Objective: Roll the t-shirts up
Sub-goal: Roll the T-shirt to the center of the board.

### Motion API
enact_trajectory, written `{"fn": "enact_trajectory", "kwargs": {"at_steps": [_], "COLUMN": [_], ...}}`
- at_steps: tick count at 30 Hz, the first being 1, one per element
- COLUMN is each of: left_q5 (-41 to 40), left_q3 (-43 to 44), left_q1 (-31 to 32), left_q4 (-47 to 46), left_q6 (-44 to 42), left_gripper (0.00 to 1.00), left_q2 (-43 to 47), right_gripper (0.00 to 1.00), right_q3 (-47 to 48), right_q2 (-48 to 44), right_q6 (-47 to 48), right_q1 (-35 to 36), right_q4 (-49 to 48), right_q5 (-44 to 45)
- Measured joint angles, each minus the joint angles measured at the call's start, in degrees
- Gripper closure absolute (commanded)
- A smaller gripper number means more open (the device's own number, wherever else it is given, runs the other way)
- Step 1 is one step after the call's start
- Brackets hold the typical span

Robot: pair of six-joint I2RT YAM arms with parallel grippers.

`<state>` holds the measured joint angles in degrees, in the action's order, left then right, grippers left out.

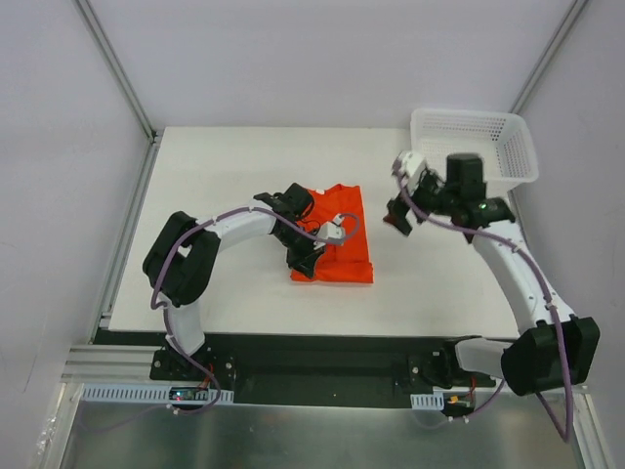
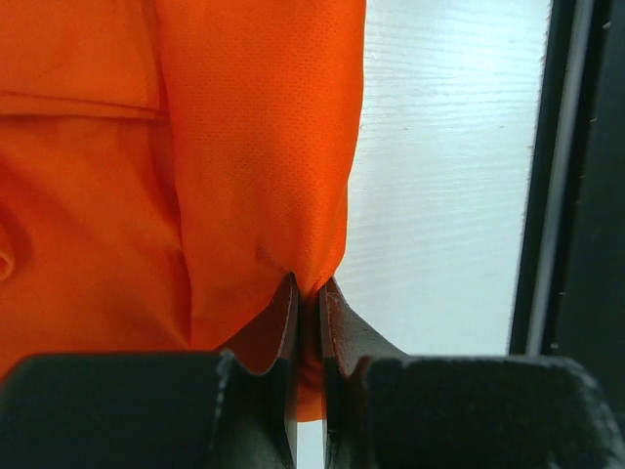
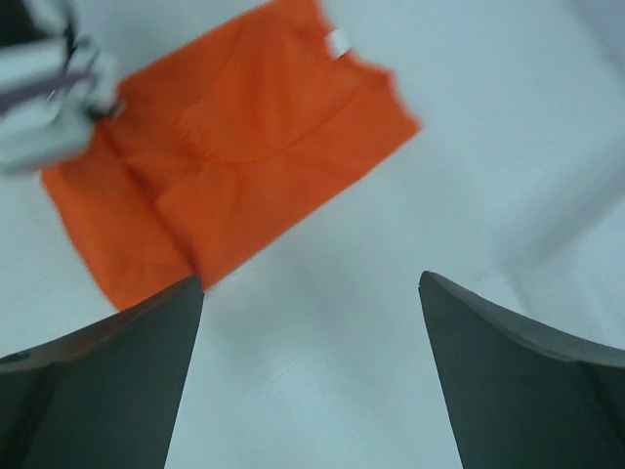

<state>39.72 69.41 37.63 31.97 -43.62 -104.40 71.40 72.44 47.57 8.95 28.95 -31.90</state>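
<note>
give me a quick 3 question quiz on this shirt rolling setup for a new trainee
1. True or false: the left gripper is pinching an edge of the orange t-shirt.
2. The right gripper is: A) shut on the t-shirt, B) open and holding nothing, C) shut and holding nothing.
3. Fill in: the white basket stands at the far ____ corner of the table.
Key: 1 true; 2 B; 3 right.
</note>
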Motion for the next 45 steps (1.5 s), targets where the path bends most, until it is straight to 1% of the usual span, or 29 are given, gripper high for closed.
{"fn": "enact_trajectory", "kwargs": {"at_steps": [2, 5, 7, 8, 10, 13, 15, 19, 26, 27, 28, 29, 32, 33, 34, 35, 37, 39, 40, 42, 45], "left_q5": [3.02, 6.54, 8.17, 8.85, 9.77, 10.78, 11.28, 12.31, 12.81, 12.96, 13.03, 13.25, 13.9, 14.12, 14.27, 14.34, 14.69, 15.52, 16.02, 17.42, 20.46], "left_q3": [2.27, 4.2, 4.96, 5.42, 6.12, 6.99, 7.54, 8.41, 9.16, 9.22, 9.22, 9.22, 9.29, 9.44, 9.75, 10.03, 10.51, 11.08, 11.41, 12.46, 14.56], "left_q1": [-1.75, -3.76, -4.66, -5.11, -5.46, -5.49, -5.49, -5.49, -5.51, -5.53, -5.77, -5.88, -6.34, -6.62, -6.88, -7.04, -7.54, -8.17, -8.52, -9.4, -10.86], "left_q4": [2.16, 4.63, 5.7, 6.43, 7.5, 8.7, 9.33, 10.21, 10.91, 10.95, 10.97, 11.04, 11.45, 11.78, 12.07, 12.26, 12.68, 13.53, 14.08, 15.72, 17.46], "left_q6": [1.88, 4.2, 5.29, 5.7, 6.19, 6.75, 7.04, 7.5, 8.28, 8.33, 8.33, 8.35, 8.46, 8.48, 8.52, 8.57, 8.66, 8.98, 9.27, 9.88, 11.91], "left_gripper": [1.0, 1.0, 1.0, 1.0, 1.0, 1.0, 1.0, 1.0, 1.0, 1.0, 1.0, 1.0, 1.0, 1.0, 1.0, 1.0, 1.0, 1.0, 1.0, 1.0, 1.0], "left_q2": [-2.21, -4.61, -5.81, -6.54, -7.45, -8.37, -8.85, -9.86, -10.19, -10.32, -10.38, -10.54, -11.04, -11.28, -11.58, -11.87, -12.35, -12.83, -13.05, -13.75, -15.43], "right_gripper": [0.04, 0.04, 0.04, 0.03, 0.03, 0.02, 0.01, 0.01, 0.13, 0.19, 0.21, 0.28, 0.42, 0.56, 0.62, 0.73, 0.81, 0.98, 0.99, 0.99, 0.99], "right_q3": [-7.85, -23.87, -30.45, -31.71, -31.85, -31.56, -31.5, -30.71, -30.32, -30.25, -30.21, -30.03, -29.27, -28.87, -28.48, -28.17, -26.88, -24.63, -23.61, -20.22, -12.85], "right_q2": [-1.42, -6.51, -11.15, -12.92, -14.67, -13.86, -12.02, -5.22, 3.04, 3.91, 4.76, 5.68, 8.24, 9.16, 10.03, 10.69, 12.17, 13.44, 13.77, 15.04, 19.41], "right_q6": [3.48, 9.18, 12.92, 14.6, 17.59, 20.35, 21.62, 23.61, 26.03, 26.18, 26.38, 26.51, 26.88, 26.95, 27.02, 27.36, 27.47, 27.65, 28.04, 29.0, 31.45], "right_q1": [4.92, 12.11, 16.46, 18.36, 21.77, 24.68, 26.01, 27.02, 27.78, 28.2, 28.63, 29.14, 30.23, 30.51, 30.77, 30.93, 31.06, 30.86, 30.67, 29.55, 26.88], "right_q4": [-2.8, -2.1, -0.42, 0.28, -0.5, -2.93, -4.61, -7.15, -11.3, -12.2, -13.05, -13.79, -15.32, -15.72, -16.0, -16.22, -15.58, -13.0, -11.63, -6.43, 4.37], "right_q5": [0.11, 0.66, 1.05, 1.14, 1.18, 1.53, 1.75, 2.05, 4.26, 5.05, 5.7, 6.38, 7.91, 8.37, 8.74, 8.98, 9.22, 9.01, 8.57, 6.43, 2.25]}}
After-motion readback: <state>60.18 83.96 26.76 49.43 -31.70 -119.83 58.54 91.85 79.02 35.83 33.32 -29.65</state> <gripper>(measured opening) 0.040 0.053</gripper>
